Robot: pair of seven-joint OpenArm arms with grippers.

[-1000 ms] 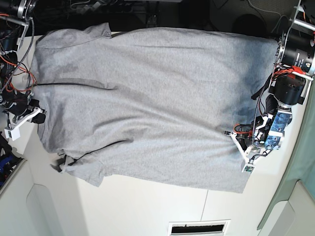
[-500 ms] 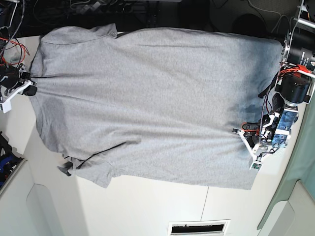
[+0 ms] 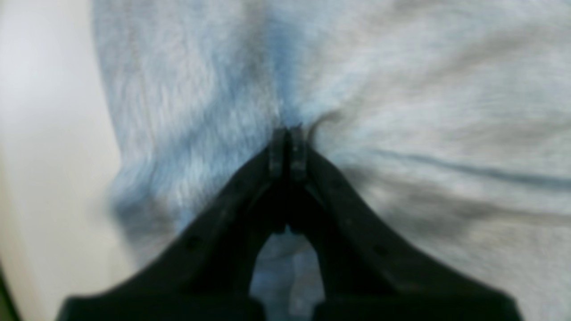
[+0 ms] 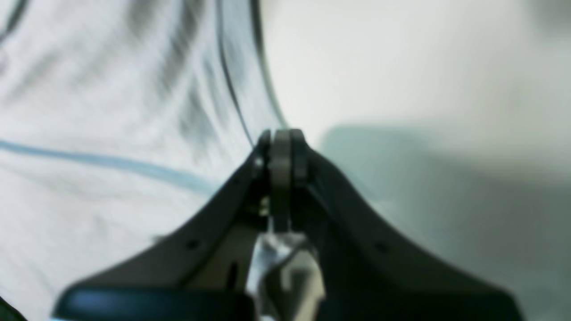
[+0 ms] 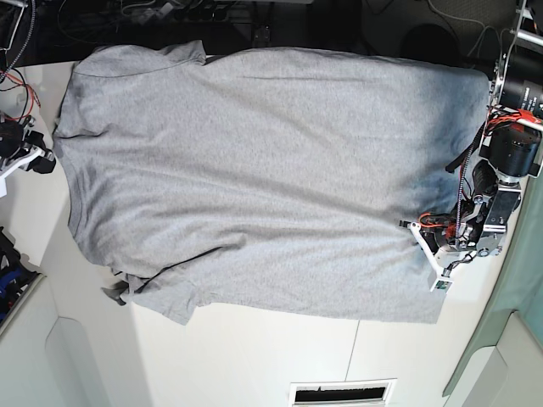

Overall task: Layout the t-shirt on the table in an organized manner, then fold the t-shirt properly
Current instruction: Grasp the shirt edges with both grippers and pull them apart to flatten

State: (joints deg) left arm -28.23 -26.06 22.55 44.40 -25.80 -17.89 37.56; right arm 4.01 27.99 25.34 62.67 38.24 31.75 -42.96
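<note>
The light grey t-shirt (image 5: 254, 170) lies spread flat on the white table (image 5: 254, 356), plain side up, with the neck end at the left and the hem at the right. One sleeve (image 5: 157, 292) points toward the near edge and is a little crumpled. My left gripper (image 5: 422, 229) is shut at the hem, and in the left wrist view the fabric (image 3: 401, 67) puckers around the left gripper (image 3: 287, 133). My right gripper (image 5: 47, 161) is shut at the neck-end edge. In the right wrist view the right gripper's (image 4: 281, 133) closed tips are empty beside the t-shirt (image 4: 89, 89).
A slotted vent (image 5: 344, 394) is set into the near table edge, with a thin seam (image 5: 352, 356) above it. Dark cables and equipment (image 5: 254, 17) crowd the far edge, where the other sleeve (image 5: 170, 52) reaches. A teal panel (image 5: 522, 305) borders the right side.
My right gripper has moved toward the far edge, drawing the shirt's neck end with it and smoothing the long crease there. My left gripper shifted slightly rightward with the hem.
</note>
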